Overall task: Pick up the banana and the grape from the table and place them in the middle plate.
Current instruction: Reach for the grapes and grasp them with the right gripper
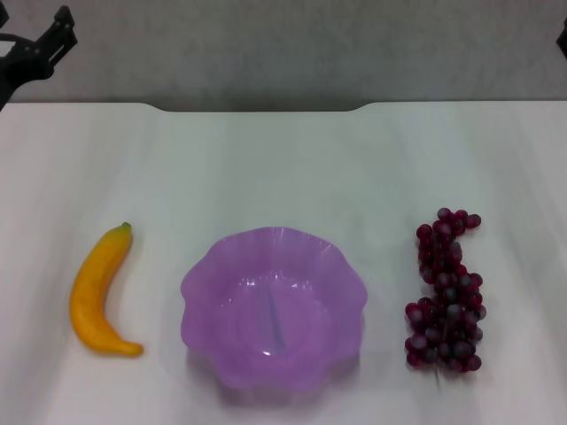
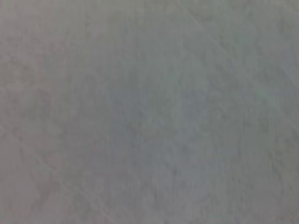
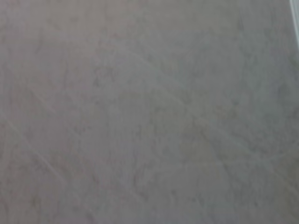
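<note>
White and flat, the surface (image 1: 283, 168) fills most of the head view, with a shallow notch in its far edge and a grey wall behind. Only this view shows the objects. The middle plate (image 1: 205, 270) sits near the front centre, a translucent purple bowl shape with a wavy scalloped rim. Well to its left lies the banana (image 1: 96, 292), smooth, curved and yellow-orange, its small dark green tip pointing to the far side. Well to the right of the plate lies the grape (image 1: 447, 292), a long bunch of small, round, dark red-purple berries with a slightly frosted look, running from far to near. Neither fruit touches the plate.

At the far left corner the left gripper (image 1: 49, 40) hangs above the surface, dark and angular; its fingers seem to stand apart with nothing between them, though little of them shows. At the far right edge only a dark sliver shows, probably the right gripper (image 1: 563, 40); whether its fingers are apart or together I cannot tell.

Both wrist views show only plain, faintly mottled grey.
</note>
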`<state>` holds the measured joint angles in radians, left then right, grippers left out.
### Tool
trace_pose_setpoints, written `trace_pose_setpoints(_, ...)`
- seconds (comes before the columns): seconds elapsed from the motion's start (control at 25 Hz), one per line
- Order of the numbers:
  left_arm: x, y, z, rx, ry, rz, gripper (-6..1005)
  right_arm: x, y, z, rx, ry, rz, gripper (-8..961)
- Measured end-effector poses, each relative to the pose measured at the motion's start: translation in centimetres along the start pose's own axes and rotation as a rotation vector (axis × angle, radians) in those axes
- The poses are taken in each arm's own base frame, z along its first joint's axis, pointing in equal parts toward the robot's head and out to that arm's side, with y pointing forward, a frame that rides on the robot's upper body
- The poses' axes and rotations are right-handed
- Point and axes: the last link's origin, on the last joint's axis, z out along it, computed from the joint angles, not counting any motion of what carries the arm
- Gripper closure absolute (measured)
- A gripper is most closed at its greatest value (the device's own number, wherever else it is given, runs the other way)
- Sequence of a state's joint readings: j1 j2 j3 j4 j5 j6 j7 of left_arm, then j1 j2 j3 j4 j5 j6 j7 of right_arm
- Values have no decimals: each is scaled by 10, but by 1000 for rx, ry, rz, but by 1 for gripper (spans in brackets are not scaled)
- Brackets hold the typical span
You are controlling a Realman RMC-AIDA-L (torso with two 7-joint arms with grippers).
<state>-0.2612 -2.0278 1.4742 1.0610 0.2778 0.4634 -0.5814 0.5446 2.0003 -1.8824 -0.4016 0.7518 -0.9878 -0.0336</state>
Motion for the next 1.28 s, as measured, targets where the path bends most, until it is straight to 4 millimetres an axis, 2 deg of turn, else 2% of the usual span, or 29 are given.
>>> trace_pose_setpoints(0.48, -3, -3, 0, 10, -6, -12, 125, -3, 1, 4, 19, 15, 7, 74)
trace_pose_setpoints(0.72, -2, -3, 1, 9, -5, -12, 125, 0, -5, 2, 46, 29, 23, 74)
trace_pose_setpoints(1.04, -3, -3, 1, 10, -8, -12, 125, 8, -1, 8, 33, 111, 34, 73)
trace_pose_setpoints(1.28, -4, -3, 1, 9, -8, -13, 125, 6, -2, 8, 40, 100, 41, 73)
